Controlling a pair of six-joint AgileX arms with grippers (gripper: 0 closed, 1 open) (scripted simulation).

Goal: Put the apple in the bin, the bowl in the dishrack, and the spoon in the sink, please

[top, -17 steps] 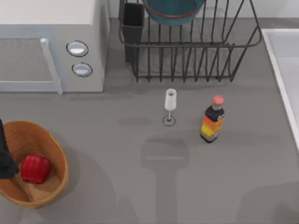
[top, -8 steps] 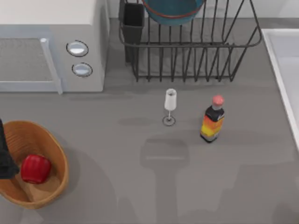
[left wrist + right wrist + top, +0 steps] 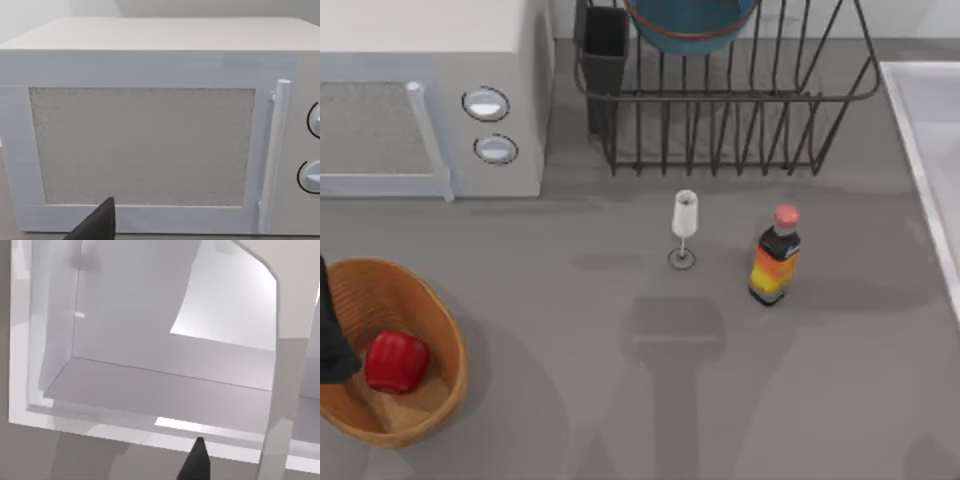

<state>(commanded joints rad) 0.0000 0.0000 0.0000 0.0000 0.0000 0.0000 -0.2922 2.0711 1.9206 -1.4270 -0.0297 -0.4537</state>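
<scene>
My left arm (image 3: 332, 330) sits at the table's (image 3: 570, 340) nine-o'clock edge, a dark shape over the rim of the wicker bin (image 3: 440, 400); I cannot tell how its fingers stand. The apple (image 3: 396, 361) lies inside the bin, at about eight o'clock. The blue bowl (image 3: 690, 22) rests in the dishrack (image 3: 740, 110) at twelve o'clock. My right wrist looks down into the pale sink (image 3: 165, 390) (at the three-o'clock edge of the table); a dark fingertip (image 3: 197, 462) shows, its state unclear.
</scene>
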